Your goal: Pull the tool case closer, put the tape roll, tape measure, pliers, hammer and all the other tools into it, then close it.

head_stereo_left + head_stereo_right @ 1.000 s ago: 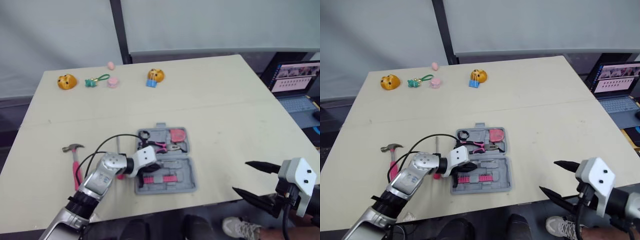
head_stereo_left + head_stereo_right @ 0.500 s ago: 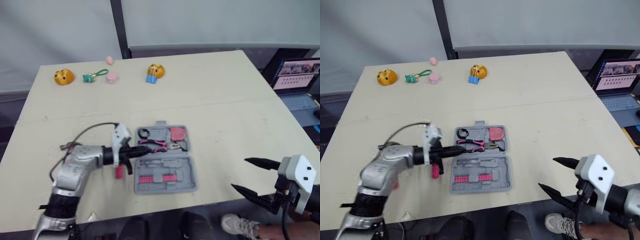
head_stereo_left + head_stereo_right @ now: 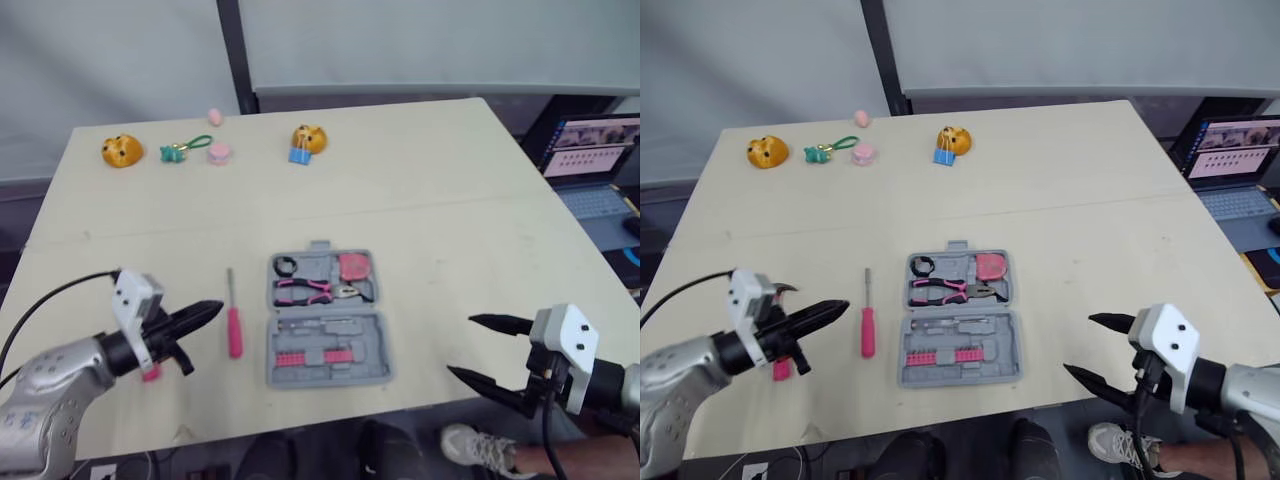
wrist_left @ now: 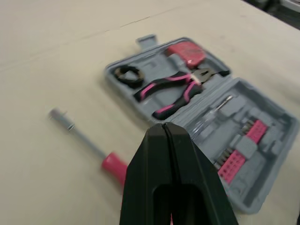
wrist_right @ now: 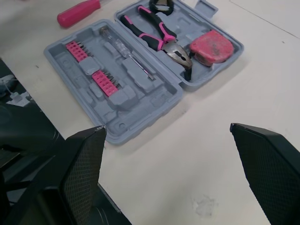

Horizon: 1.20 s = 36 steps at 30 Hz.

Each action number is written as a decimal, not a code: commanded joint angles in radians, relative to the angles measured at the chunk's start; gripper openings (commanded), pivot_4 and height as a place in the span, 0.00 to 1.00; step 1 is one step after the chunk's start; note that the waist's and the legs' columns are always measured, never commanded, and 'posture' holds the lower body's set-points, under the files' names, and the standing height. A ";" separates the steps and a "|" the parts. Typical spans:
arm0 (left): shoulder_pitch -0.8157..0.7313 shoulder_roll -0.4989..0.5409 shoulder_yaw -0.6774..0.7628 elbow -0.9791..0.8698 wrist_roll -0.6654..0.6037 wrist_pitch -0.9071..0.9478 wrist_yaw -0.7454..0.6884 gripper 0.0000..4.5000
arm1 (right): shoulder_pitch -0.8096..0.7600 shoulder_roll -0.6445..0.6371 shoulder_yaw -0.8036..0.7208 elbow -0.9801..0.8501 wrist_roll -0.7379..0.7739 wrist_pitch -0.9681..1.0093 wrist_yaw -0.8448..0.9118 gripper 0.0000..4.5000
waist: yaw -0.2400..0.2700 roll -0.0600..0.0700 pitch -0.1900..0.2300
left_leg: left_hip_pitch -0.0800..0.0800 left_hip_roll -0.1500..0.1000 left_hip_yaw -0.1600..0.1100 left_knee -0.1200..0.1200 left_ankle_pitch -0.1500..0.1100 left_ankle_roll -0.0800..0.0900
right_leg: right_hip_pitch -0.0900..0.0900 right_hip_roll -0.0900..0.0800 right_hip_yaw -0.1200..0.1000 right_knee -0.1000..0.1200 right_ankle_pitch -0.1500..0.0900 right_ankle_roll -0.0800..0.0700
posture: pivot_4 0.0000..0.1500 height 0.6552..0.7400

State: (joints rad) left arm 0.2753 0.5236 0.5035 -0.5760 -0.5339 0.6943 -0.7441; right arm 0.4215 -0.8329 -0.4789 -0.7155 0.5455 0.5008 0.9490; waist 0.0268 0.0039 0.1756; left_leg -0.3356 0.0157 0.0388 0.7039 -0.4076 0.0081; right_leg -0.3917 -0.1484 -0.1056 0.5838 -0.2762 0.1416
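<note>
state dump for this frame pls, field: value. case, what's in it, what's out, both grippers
case: tool case, open, lying flat on the table
in case: tape roll, pliers, tape measure, pink bits
outside case: screwdriver, left of the case and apart from it; hammer, mostly hidden behind the left gripper
left gripper: fingers shut, empty, left of the screwdriver
right gripper: fingers open, empty, right of the case

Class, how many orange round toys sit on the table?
2. One orange round toy near the far left corner; the other near the far edge's middle.
</note>
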 commanded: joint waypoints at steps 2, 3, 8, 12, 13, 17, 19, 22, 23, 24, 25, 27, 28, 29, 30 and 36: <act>0.195 -0.073 0.059 -0.108 -0.004 -0.092 0.030 0.01 | 0.020 0.038 0.020 0.017 -0.025 -0.064 0.002 1.00 | 0.001 -0.002 0.001 | 0.000 0.000 0.000 0.000 0.000 0.000 | 0.000 0.000 0.000 -0.001 0.000 0.000 | 1.00 1.00; 0.239 -0.084 0.061 -0.120 0.000 -0.116 0.024 0.01 | 0.023 0.047 0.019 0.021 -0.024 -0.074 0.001 1.00 | 0.001 -0.002 0.001 | -0.001 0.000 0.000 0.000 0.000 0.000 | 0.000 0.000 0.000 -0.002 0.000 0.000 | 1.00 1.00; 0.417 -0.158 0.101 -0.125 0.018 -0.243 0.028 0.41 | 0.077 0.074 0.009 0.032 -0.025 -0.122 0.019 1.00 | -0.001 -0.002 0.001 | 0.000 0.000 0.001 0.000 -0.001 0.000 | 0.000 0.000 0.001 -0.006 -0.001 -0.002 | 1.00 1.00; 0.489 -0.200 0.119 -0.099 0.037 -0.338 0.034 0.87 | 0.129 0.082 0.000 0.043 -0.027 -0.150 0.031 1.00 | 0.000 -0.002 0.001 | 0.000 0.001 0.000 0.000 -0.001 0.001 | -0.001 0.000 0.001 -0.006 -0.005 -0.010 | 1.00 1.00; 0.506 -0.209 0.120 -0.092 0.047 -0.360 0.033 0.99 | 0.139 0.084 -0.001 0.048 -0.030 -0.159 0.033 1.00 | 0.000 -0.002 0.001 | 0.000 0.001 0.001 0.000 -0.001 0.001 | -0.001 0.000 0.001 -0.006 -0.005 -0.010 | 1.00 1.00; 0.527 -0.212 0.124 -0.023 0.057 -0.407 0.035 0.99 | 0.162 0.087 -0.003 0.052 -0.027 -0.174 0.032 1.00 | -0.001 -0.002 0.001 | 0.000 0.000 0.001 0.000 -0.002 0.003 | -0.001 0.000 0.001 -0.007 -0.006 -0.010 | 1.00 1.00; 0.520 -0.205 0.120 0.001 0.058 -0.417 0.038 0.99 | 0.163 0.087 -0.006 0.053 -0.024 -0.175 0.028 1.00 | -0.001 -0.002 0.001 | 0.000 0.000 0.001 0.000 -0.003 0.004 | -0.001 0.000 0.001 -0.007 -0.006 -0.011 | 1.00 1.00; 0.509 -0.187 0.106 0.027 0.059 -0.418 0.036 0.99 | 0.162 0.085 -0.010 0.054 -0.022 -0.173 0.027 1.00 | -0.002 -0.002 0.001 | 0.000 0.000 0.001 0.000 -0.003 0.004 | -0.001 0.000 0.001 -0.007 -0.006 -0.011 | 1.00 1.00; 0.503 -0.180 0.103 0.037 0.059 -0.417 0.036 0.99 | 0.162 0.085 -0.012 0.053 -0.021 -0.173 0.027 1.00 | -0.002 -0.002 0.001 | 0.000 0.000 0.001 0.000 -0.003 0.004 | -0.001 0.000 0.001 -0.007 -0.006 -0.011 | 1.00 1.00; 0.495 -0.174 0.101 0.048 0.059 -0.414 0.039 0.99 | 0.163 0.084 -0.016 0.053 -0.020 -0.172 0.028 1.00 | -0.001 -0.002 0.001 | 0.000 0.000 0.001 0.000 -0.003 0.004 | -0.001 0.000 0.001 -0.007 -0.006 -0.010 | 1.00 1.00; 0.488 -0.167 0.100 0.056 0.058 -0.410 0.043 0.99 | 0.165 0.084 -0.021 0.052 -0.018 -0.171 0.029 1.00 | 0.000 -0.002 0.001 | 0.000 0.000 0.001 0.000 -0.003 0.004 | -0.001 0.000 0.001 -0.007 -0.006 -0.010 | 1.00 1.00; 0.470 -0.156 0.099 0.061 0.058 -0.387 0.063 0.99 | 0.166 0.083 -0.031 0.050 -0.018 -0.171 0.032 1.00 | 0.000 -0.002 0.001 | 0.000 0.000 0.001 0.000 -0.003 0.004 | -0.001 0.000 0.001 -0.006 -0.005 -0.010 | 1.00 1.00; 0.447 -0.145 0.098 0.062 0.059 -0.364 0.085 0.99 | 0.162 0.079 -0.038 0.047 -0.014 -0.168 0.032 1.00 | -0.001 -0.002 0.001 | 0.000 0.000 0.001 0.000 -0.003 0.004 | -0.001 0.000 0.001 -0.006 -0.005 -0.010 | 1.00 1.00; 0.423 -0.133 0.098 0.062 0.056 -0.339 0.108 0.99 | 0.156 0.075 -0.045 0.043 -0.008 -0.164 0.032 1.00 | 0.000 -0.002 0.001 | 0.000 0.000 0.001 0.000 -0.003 0.004 | -0.001 0.000 0.001 -0.006 -0.005 -0.009 | 1.00 1.00; 0.390 -0.120 0.101 0.058 0.045 -0.304 0.138 0.99 | 0.143 0.068 -0.052 0.038 0.000 -0.157 0.029 1.00 | 0.000 -0.002 0.001 | 0.000 0.000 0.001 0.000 -0.003 0.004 | -0.001 0.000 0.001 -0.006 -0.005 -0.008 | 1.00 1.00; 0.304 -0.095 0.108 0.033 -0.029 -0.201 0.187 0.99 | 0.095 0.040 -0.048 0.037 0.016 -0.142 0.030 1.00 | -0.007 -0.003 0.001 | 0.002 0.001 0.001 0.000 -0.002 0.002 | -0.001 0.000 0.001 0.001 -0.003 -0.005 | 1.00 1.00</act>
State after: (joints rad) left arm 0.5671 0.4257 0.5989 -0.5116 -0.5373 0.4827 -0.5647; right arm 0.5181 -0.7805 -0.5039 -0.6608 0.5415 0.3551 0.9684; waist 0.0201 0.0010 0.1766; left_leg -0.3341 0.0168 0.0403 0.7034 -0.4097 0.0102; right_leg -0.3934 -0.1480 -0.1050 0.5867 -0.2790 0.1364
